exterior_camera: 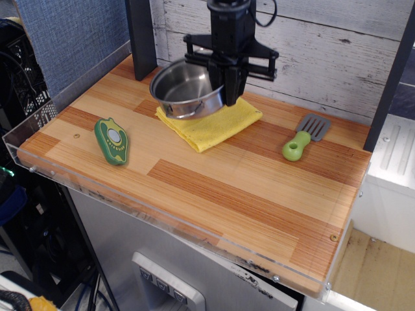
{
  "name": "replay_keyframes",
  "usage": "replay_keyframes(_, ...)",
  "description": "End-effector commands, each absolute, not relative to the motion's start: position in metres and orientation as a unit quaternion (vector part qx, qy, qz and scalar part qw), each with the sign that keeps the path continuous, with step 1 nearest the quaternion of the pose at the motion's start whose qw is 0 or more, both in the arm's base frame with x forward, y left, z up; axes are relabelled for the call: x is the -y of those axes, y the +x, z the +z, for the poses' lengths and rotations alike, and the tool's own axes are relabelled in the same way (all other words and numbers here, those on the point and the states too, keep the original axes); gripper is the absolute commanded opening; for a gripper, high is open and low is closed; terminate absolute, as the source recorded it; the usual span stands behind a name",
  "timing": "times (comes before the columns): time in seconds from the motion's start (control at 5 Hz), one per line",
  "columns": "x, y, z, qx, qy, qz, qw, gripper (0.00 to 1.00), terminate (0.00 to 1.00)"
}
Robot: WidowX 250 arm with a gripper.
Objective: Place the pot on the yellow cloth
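The shiny steel pot (185, 89) hangs tilted over the back left part of the yellow cloth (217, 124), its lower edge at or just above the fabric. My gripper (228, 89) comes down from above and is shut on the pot's right rim. The cloth lies rumpled on the wooden table, near the back wall, partly hidden under the pot.
A green-and-yellow flat toy (112, 140) lies at the left front. A green-handled grey spatula (303, 137) lies to the right of the cloth. A dark post (141, 35) stands at the back left. Clear plastic walls (58, 97) edge the table.
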State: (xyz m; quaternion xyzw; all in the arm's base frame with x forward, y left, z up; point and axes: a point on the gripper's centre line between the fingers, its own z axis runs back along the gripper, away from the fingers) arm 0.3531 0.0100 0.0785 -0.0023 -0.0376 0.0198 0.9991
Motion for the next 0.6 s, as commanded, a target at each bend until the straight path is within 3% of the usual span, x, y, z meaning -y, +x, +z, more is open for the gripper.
replay_keyframes(0.0,-0.018,0.370,0.070,0.039,0.020,0.019,0.999,0.00,0.00)
replay_keyframes(0.4,-0.034,0.378,0.042,0.006,0.025,0.029,0.999,0.00,0.00)
